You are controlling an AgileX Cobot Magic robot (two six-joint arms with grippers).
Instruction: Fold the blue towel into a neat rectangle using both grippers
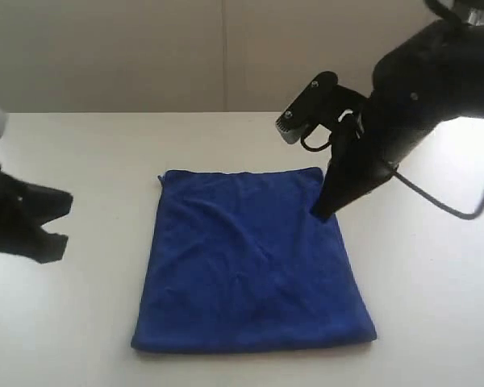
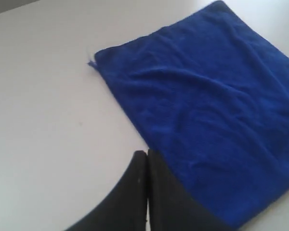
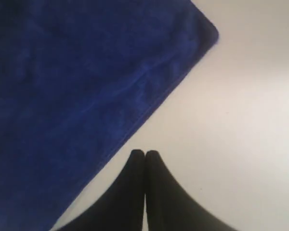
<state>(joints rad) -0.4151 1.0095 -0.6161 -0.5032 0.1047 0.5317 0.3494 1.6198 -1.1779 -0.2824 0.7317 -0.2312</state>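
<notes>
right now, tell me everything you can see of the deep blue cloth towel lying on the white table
The deep royal-blue, soft, fuzzy-looking towel lies spread flat on the white table. It is roughly rectangular, with shallow creases across it and a short loose thread at one far corner. Nothing holds it: the shut right gripper points at bare table just beside its edge, and the shut left gripper sits off to its other side.

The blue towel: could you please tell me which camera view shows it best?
The exterior view: the towel lies flat there, all four corners visible. The left wrist view shows most of it, cut by the frame. The right wrist view shows only one corner.
</notes>
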